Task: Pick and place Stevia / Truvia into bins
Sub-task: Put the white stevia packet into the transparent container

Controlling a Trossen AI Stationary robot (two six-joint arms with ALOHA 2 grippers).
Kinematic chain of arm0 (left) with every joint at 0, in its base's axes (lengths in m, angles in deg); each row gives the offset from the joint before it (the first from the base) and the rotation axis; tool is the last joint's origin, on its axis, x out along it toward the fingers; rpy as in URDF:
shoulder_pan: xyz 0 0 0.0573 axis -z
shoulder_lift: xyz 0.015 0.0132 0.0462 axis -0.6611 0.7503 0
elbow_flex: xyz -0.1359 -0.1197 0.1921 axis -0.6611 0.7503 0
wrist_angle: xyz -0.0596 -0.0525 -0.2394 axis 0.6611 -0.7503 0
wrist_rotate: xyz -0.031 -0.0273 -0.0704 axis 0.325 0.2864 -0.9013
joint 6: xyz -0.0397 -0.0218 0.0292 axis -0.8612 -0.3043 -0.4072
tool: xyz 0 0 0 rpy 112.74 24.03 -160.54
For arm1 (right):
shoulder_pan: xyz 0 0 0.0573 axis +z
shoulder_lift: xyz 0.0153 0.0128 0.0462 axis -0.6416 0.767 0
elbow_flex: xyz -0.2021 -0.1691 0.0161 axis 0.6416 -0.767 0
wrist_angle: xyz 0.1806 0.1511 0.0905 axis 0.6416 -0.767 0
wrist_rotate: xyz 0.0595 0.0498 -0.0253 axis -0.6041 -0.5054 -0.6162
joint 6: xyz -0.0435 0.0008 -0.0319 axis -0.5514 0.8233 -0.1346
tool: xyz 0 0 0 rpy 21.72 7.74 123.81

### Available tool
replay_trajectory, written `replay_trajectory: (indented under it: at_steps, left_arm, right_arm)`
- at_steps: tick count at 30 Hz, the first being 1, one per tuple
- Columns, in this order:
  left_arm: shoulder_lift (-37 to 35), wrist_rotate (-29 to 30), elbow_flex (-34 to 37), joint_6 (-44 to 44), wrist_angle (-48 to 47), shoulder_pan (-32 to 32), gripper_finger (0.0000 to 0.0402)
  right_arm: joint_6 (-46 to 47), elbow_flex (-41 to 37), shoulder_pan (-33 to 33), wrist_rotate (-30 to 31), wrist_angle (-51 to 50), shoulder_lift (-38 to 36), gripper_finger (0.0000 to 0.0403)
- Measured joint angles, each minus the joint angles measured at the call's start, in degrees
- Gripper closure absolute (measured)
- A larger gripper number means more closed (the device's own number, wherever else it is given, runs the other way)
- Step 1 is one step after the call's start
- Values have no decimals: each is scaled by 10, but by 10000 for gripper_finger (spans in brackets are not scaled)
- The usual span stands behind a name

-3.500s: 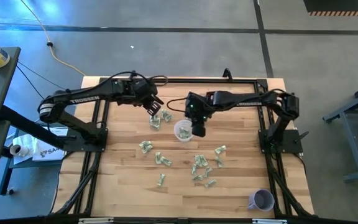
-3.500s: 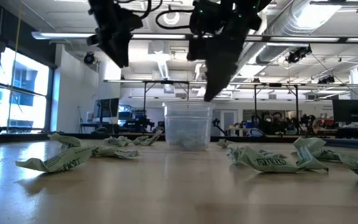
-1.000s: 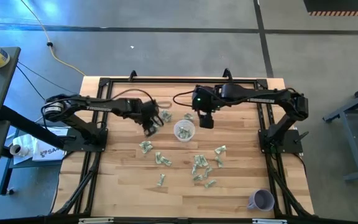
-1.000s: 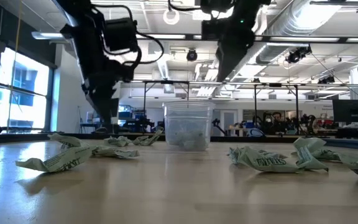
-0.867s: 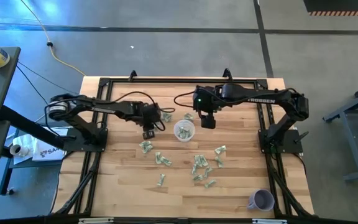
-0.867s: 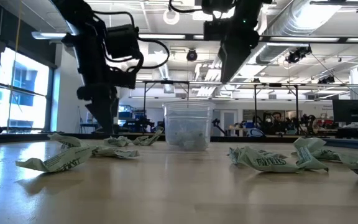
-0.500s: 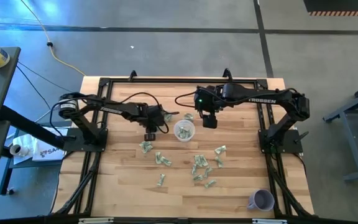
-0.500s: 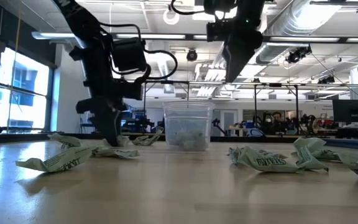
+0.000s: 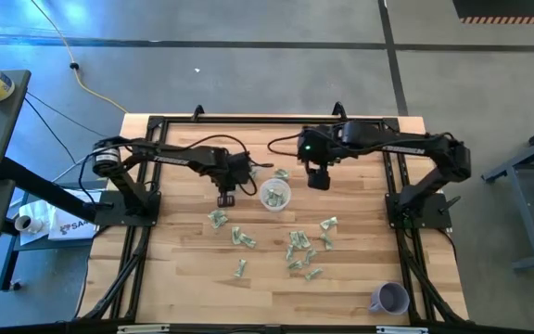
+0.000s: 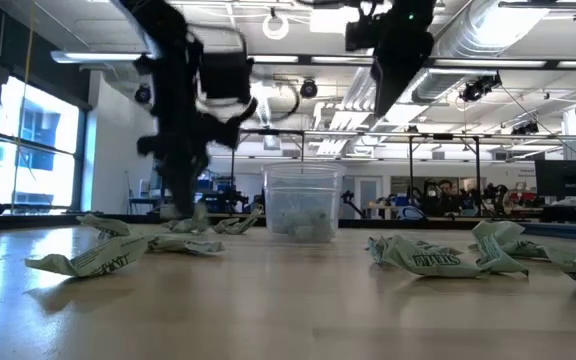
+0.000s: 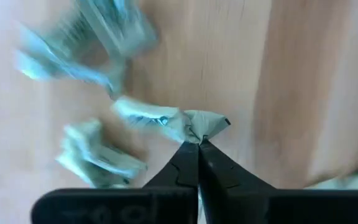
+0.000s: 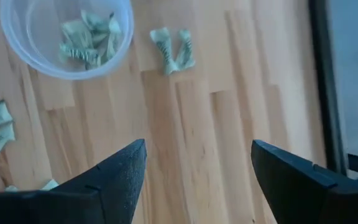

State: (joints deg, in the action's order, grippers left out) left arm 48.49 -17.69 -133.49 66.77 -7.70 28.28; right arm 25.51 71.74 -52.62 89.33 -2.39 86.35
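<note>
**Left gripper pinched on a packet beside the cup**

Nearest the low camera, crumpled green-and-white Stevia / Truvia packets (image 10: 90, 260) strewn across the wooden table (image 9: 193, 288), more (image 10: 430, 258) to the other side. In the high view, a loose cluster (image 9: 300, 250) lying on the near half of the table, with an opaque lavender cup (image 9: 390, 299) standing upright at the near right corner.

Farther in, at mid-table, the clear plastic cup (image 9: 274, 194) standing upright, several packets (image 12: 86, 40) already inside. Just to its left, the left gripper (image 9: 226, 198) down at the table surface, arm stretched low and long from the left edge, wrist bent downward. Fingers clenched together on the crumpled end of one packet (image 11: 199, 126), as seen in the left wrist view; other packets (image 11: 98, 158) lying close by.

Beyond and to the right of the cup, the right gripper (image 9: 318, 179) held above the table, pointing down, arm reaching in from the right edge. Fingers (image 12: 114, 180) spread wide, nothing between them; a twisted pair of packets (image 12: 173, 50) on the wood near the cup.
</note>
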Motion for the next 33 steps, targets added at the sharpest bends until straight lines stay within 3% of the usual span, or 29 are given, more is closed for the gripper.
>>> replay_trajectory:
  at_steps: [5, 12, 17, 23, 25, 33]
  left_arm:
    - [-28, -4, -107, -1, -80, 15, 380]
    - [-40, -58, -237, 4, -36, 14, 380]
    - [-31, -47, -225, -13, -100, 8, 380]
    - [-31, -61, -127, -97, -109, -2, 379]
    - [-27, -69, -92, -121, -90, 2, 357]
    - [-23, -61, -39, -207, -105, 27, 181]
  right_arm:
    - [33, -20, -1, 35, 2, -66, 121]
    - [106, -129, 1, 54, 20, -175, 121]
    - [166, -219, 23, 40, 50, -236, 121]
    - [179, -259, 46, 40, 106, -259, 121]
    - [167, -260, 46, 36, 128, -259, 121]
    - [145, -236, 38, 34, 141, -259, 121]
